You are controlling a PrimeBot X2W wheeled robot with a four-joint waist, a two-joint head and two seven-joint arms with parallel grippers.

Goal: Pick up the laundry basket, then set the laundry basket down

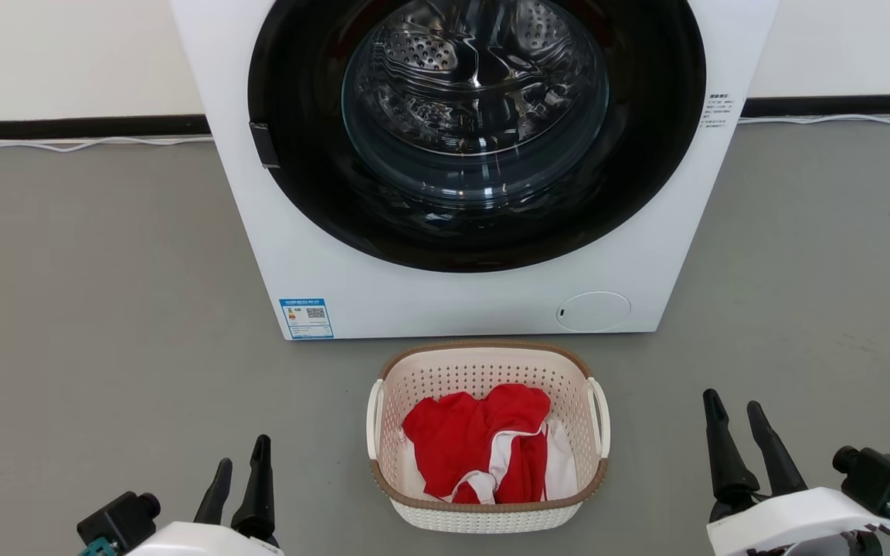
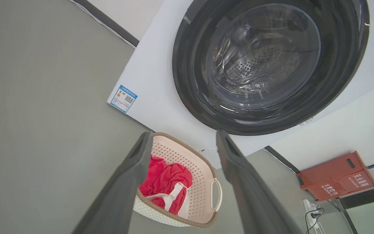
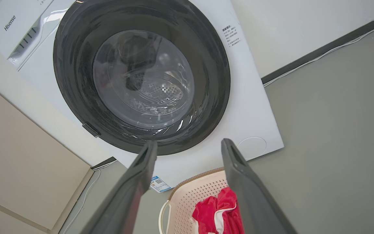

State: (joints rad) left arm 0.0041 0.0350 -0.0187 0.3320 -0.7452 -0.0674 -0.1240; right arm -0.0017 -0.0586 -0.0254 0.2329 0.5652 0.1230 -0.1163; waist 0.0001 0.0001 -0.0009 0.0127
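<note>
**Grab setup: laundry basket (image 1: 484,371) dead centre**

Left gripper (image 1: 242,455) and right gripper (image 1: 732,401) are both spread and empty, flanking the laundry basket on the floor (image 1: 105,309). One side handle faces each arm, about equally near. The washing machine (image 1: 414,293) stands just behind.

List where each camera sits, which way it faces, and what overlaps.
Head: up top, facing forward and down at the washing machine and the laundry basket; left hand and right hand at the lower corners.
Left wrist: left of the laundry basket, rolled, facing the washing machine; own fingers at bottom.
Right wrist: right of it, likewise; own fingers.
Shared: washing machine, laundry basket, red clothing.
</note>
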